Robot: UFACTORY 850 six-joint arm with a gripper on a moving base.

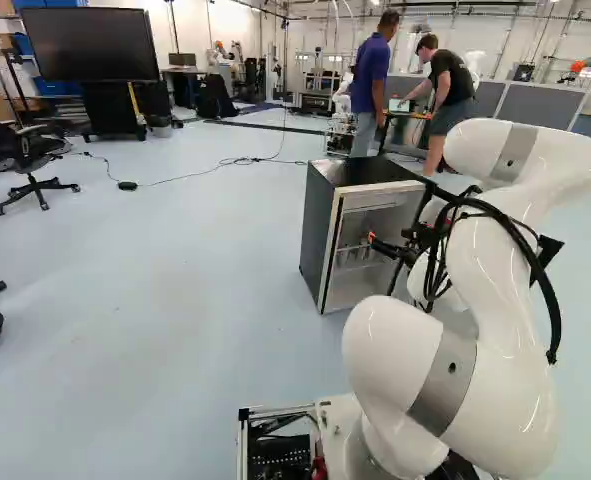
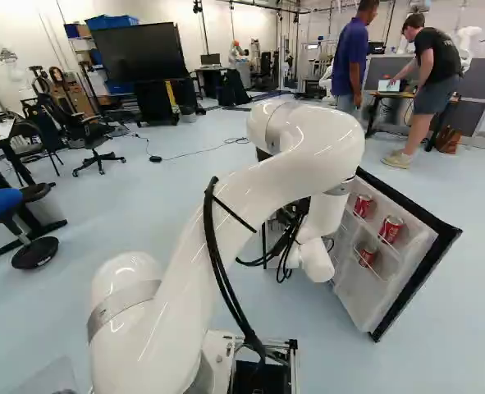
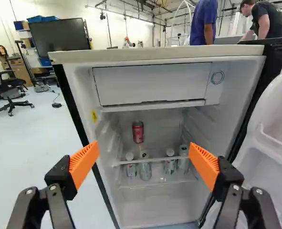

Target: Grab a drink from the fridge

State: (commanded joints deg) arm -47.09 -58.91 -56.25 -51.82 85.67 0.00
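In the left base view my gripper [image 1: 387, 246] reaches toward the front of the small black fridge [image 1: 318, 235]. The wrist view shows the gripper [image 3: 144, 145] open, its orange pads wide apart with nothing held. Ahead, between the fingers, the fridge interior [image 3: 155, 210] is exposed. A red can [image 3: 138, 131] stands upright deep inside, above the wire-edged shelf. Several clear bottles or cans, including a white-capped bottle [image 3: 130, 168] and another [image 3: 170, 164], stand lower. The open door [image 2: 353, 300] holds red cans [image 2: 391, 229] in its racks, seen in the right base view.
The fridge's top edge [image 3: 155, 54] and closed freezer flap [image 3: 150, 83] lie above the shelves. Its open door [image 3: 269, 138] stands beside the gripper. A stool [image 2: 35, 250], office chair [image 1: 37, 165] and large screen [image 1: 90, 45] stand farther off, with a cable on the floor.
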